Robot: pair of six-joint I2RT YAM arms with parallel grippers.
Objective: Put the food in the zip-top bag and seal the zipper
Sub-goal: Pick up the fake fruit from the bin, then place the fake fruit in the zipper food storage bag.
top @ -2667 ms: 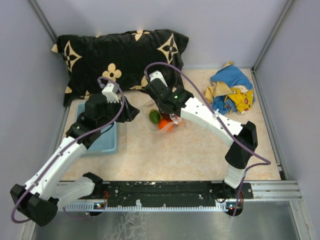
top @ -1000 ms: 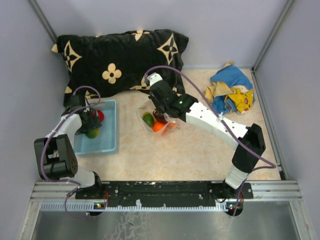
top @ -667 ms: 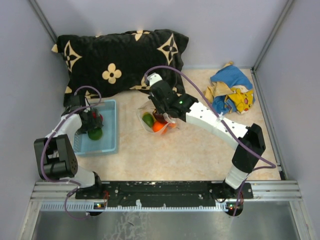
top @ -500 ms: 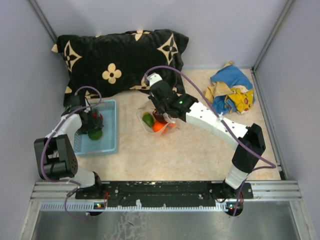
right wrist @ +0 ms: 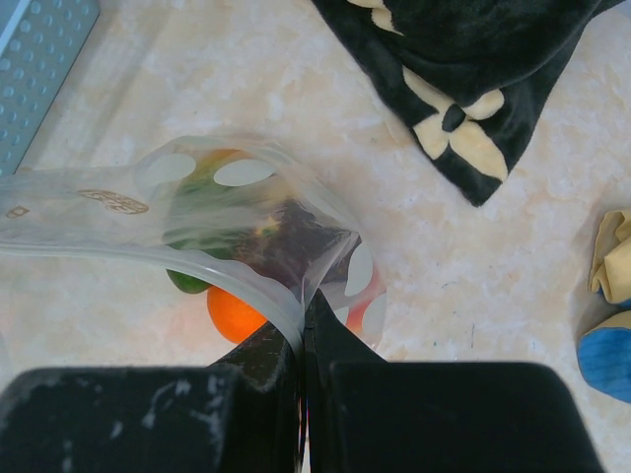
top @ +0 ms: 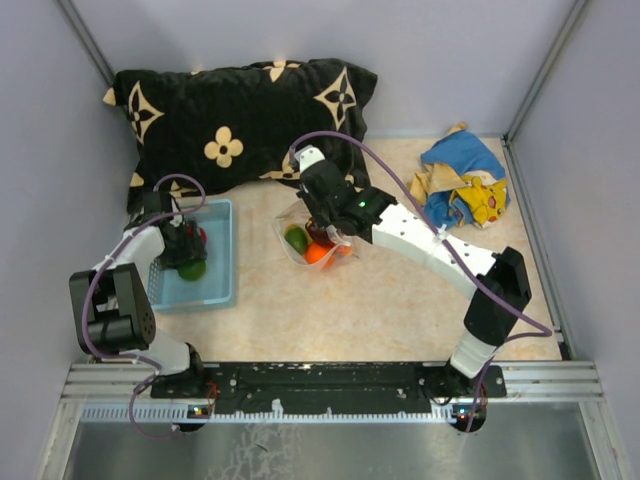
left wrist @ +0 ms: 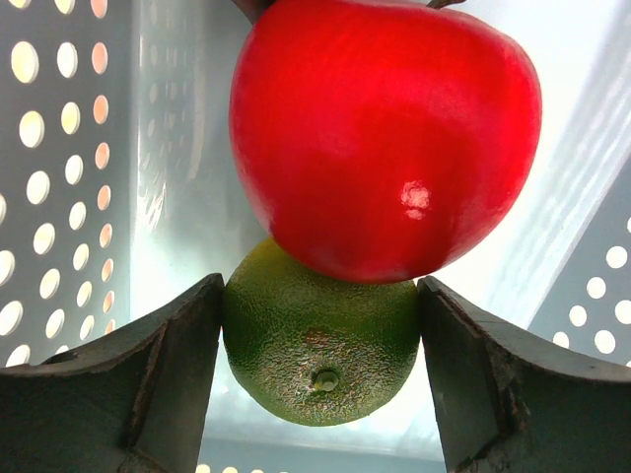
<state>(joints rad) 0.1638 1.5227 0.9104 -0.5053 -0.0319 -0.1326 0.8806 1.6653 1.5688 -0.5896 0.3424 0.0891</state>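
Left fingers [left wrist: 118, 394] clasp the basket's [left wrist: 59, 148] lime [left wrist: 320, 355] beside an apple [left wrist: 385, 138]; right fingers [right wrist: 264, 367] pinch the fruit-holding bag [right wrist: 246, 197].

My table [top: 350, 310] is a pale peach slab with a faint marbled pattern, walled on three sides, and my two bases are bolted to a black rail [top: 330, 378] along its near edge. Four things lie on it. At the far left a black pillow [top: 240, 100] with cream flower shapes spreads along the back wall. Just nearer, at the left edge, sits a light blue basket [top: 218, 285] — its far rim close to the pillow. The zip-top bag [top: 292, 232] rests its belly mid-table, right of the basket and apart from it. At the far right lies a crumpled blue-and-yellow cloth [top: 462, 180] — well apart from the bag.
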